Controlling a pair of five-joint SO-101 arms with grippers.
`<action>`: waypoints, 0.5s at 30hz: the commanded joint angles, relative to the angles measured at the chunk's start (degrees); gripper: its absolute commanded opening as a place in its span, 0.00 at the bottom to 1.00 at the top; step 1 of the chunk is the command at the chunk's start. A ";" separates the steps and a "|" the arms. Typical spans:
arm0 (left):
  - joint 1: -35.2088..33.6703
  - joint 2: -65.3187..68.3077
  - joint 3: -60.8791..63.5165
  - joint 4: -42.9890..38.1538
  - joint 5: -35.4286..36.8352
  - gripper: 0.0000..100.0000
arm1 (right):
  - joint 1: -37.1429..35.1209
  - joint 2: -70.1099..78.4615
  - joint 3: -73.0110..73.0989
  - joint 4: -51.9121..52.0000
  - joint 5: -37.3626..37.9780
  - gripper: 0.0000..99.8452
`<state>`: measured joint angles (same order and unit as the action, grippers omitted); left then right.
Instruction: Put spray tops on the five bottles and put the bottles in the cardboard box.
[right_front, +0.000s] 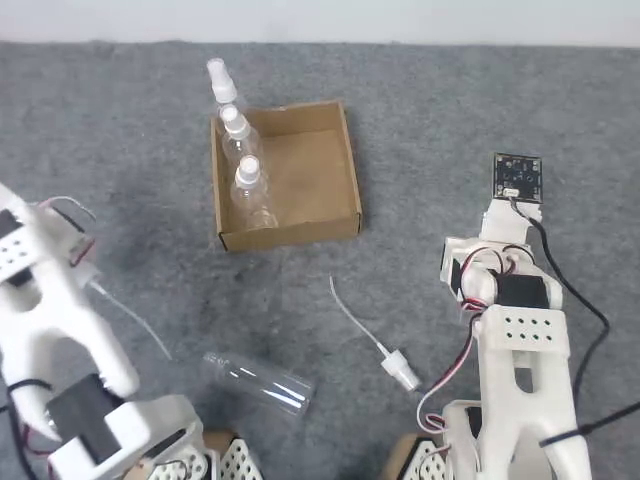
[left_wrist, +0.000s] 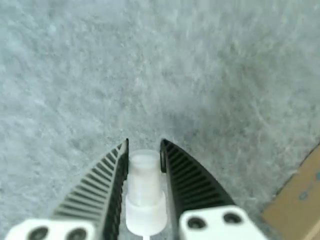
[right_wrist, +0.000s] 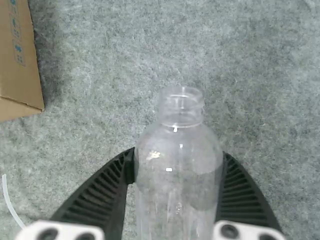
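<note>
spray top (left_wrist: 145, 192) sits pinched in the left jaws, head outward, tube (right_front: 130, 318) trailing back. across to the right jaws: clamped round an uncapped bottle (right_wrist: 178, 170), long axis running straight out, open neck (right_wrist: 182, 105) leading. they're well apart; that tube end likely has to swing toward the neck.

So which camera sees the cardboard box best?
The high view: it shows the whole cardboard box from above, with bottles inside. The left wrist view catches only a corner, the right wrist view part of one side.
</note>
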<state>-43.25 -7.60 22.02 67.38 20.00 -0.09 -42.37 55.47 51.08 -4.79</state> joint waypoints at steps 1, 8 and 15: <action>-1.85 -0.79 -6.64 0.97 0.26 0.01 | 0.66 -2.33 -0.62 -1.10 -0.09 0.18; -2.29 -0.88 -7.25 0.97 0.44 0.01 | 0.66 -2.24 -0.62 -1.10 -0.09 0.18; -2.02 -12.13 -5.93 2.81 0.53 0.01 | 0.57 -2.15 -0.62 -1.10 -0.09 0.18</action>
<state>-45.19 -9.63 18.15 68.53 19.91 -0.09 -42.37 55.47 51.08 -4.79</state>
